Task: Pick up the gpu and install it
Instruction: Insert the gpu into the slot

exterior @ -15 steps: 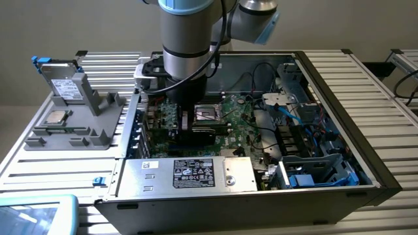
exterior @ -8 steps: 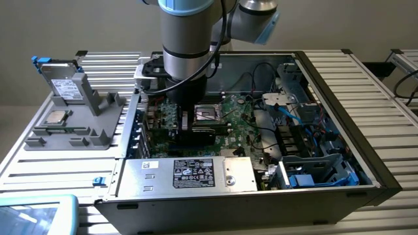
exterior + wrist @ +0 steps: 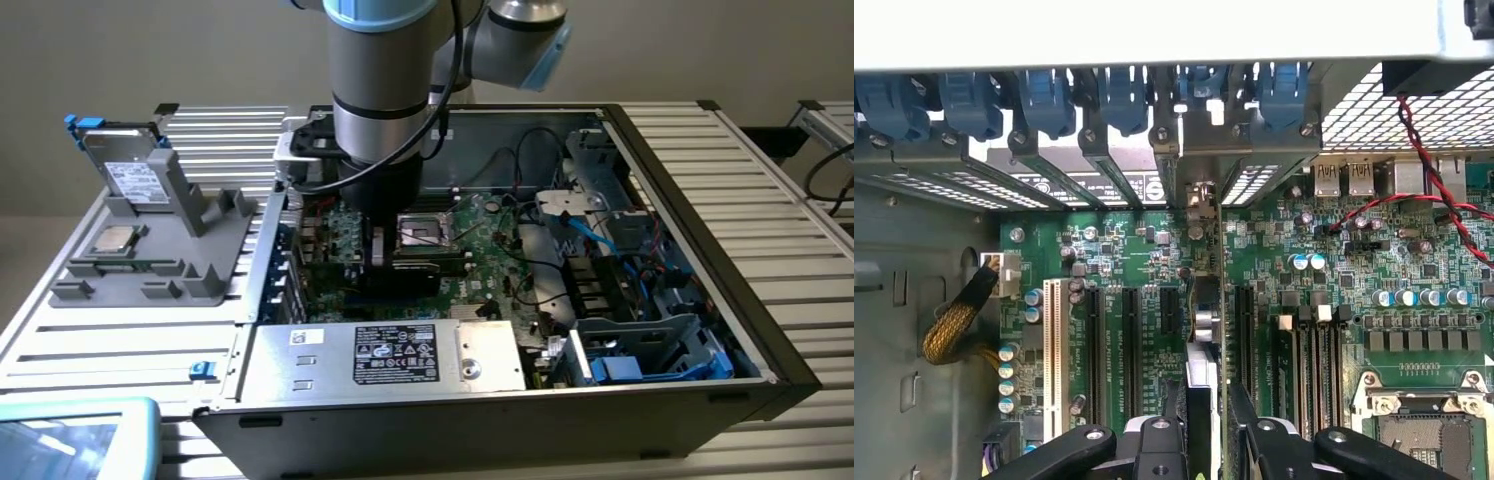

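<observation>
Tool point(image 3: 1206, 425) with black fingers pinches the thin flat gpu point(image 3: 1203, 330) edge-on, upright over the green motherboard point(image 3: 1274, 262).

This looks like a robotics lab or a test workshop. An industrial robot arm point(image 3: 380, 90) stands with its gripper point(image 3: 1206, 400) inside an open computer case point(image 3: 467, 440), which lies on a bench point(image 3: 747, 150) of aluminium slats. Near the bench's edge on the exterior view's left, a grey fixture point(image 3: 200, 215) holds loose computer parts.

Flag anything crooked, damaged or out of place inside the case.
Nothing stands out. The gripper holds the gpu upright on edge, in line with the slots of the motherboard; no tilt or damage shows.
</observation>
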Controlling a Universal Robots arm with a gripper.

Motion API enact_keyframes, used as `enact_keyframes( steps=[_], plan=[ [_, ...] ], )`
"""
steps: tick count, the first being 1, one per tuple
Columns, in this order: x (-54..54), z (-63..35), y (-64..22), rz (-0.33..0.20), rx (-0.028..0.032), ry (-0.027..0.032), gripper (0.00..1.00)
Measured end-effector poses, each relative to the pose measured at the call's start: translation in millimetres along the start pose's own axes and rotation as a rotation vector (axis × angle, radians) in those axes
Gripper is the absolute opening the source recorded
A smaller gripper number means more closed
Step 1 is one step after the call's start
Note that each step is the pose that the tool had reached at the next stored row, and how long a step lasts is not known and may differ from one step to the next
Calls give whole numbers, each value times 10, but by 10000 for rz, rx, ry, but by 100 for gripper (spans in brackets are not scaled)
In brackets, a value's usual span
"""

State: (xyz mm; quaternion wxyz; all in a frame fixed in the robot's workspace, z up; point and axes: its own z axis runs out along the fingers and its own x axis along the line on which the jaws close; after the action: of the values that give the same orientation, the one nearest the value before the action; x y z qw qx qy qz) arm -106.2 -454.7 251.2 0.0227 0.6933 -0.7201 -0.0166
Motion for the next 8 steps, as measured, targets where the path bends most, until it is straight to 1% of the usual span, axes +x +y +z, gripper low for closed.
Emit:
enact_keyframes(
  steps=[8],
  plan=[
    [-4,-1,1,-120,2,7,27]
  ],
)
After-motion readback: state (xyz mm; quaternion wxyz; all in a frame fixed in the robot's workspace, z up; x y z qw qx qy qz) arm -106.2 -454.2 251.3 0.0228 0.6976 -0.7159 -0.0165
